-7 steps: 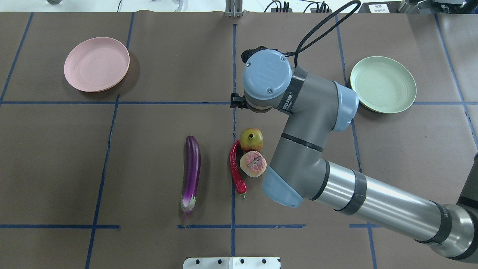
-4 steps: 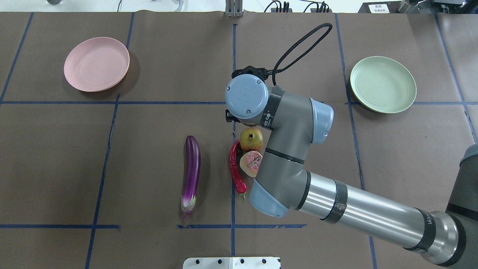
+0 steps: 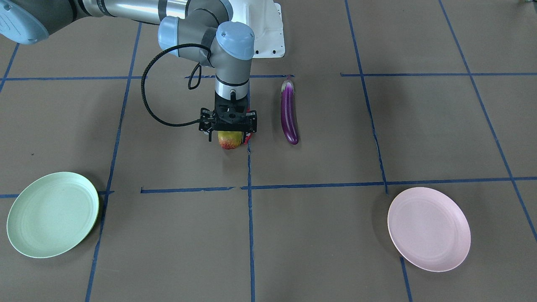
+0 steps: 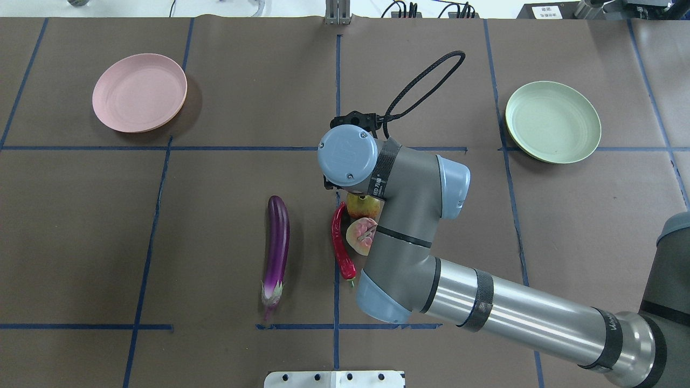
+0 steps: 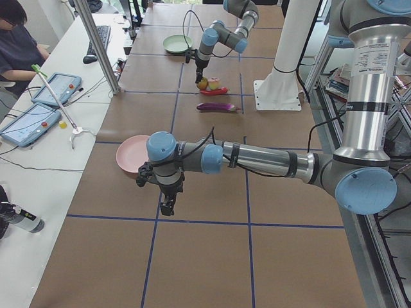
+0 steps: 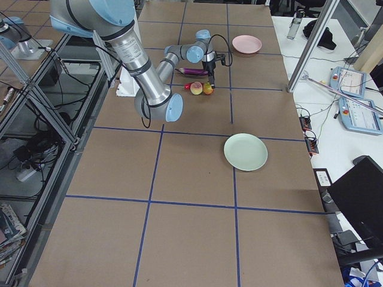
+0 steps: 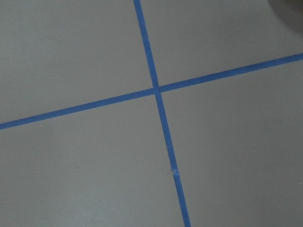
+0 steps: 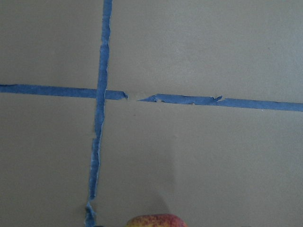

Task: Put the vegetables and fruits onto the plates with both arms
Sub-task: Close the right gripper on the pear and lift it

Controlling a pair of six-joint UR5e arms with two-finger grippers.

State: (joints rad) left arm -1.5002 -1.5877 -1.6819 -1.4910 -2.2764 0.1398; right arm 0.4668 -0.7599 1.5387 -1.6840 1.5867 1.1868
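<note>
My right gripper [image 3: 228,135] points straight down, its fingers spread on either side of the green-yellow and red pomegranate [image 3: 230,140], so it is open. The wrist covers part of the pomegranate in the overhead view [image 4: 362,205]. The pink-green peach [image 4: 360,235] and the red chili pepper [image 4: 339,242] lie touching it. The purple eggplant [image 4: 276,242] lies apart to the left. The mint green plate [image 4: 552,121] and the pink plate [image 4: 139,91] are empty. My left gripper [image 5: 167,206] hovers over bare table near the pink plate; it is open.
Blue tape lines cross the brown table cover. The white base plate [image 4: 334,379] sits at the near edge. An operator [image 5: 16,45] sits beside tablets on a side bench. The left wrist view shows only a tape cross [image 7: 156,91].
My right arm has come down lower over the pomegranate. The fruits, vegetables and plates have not moved.
</note>
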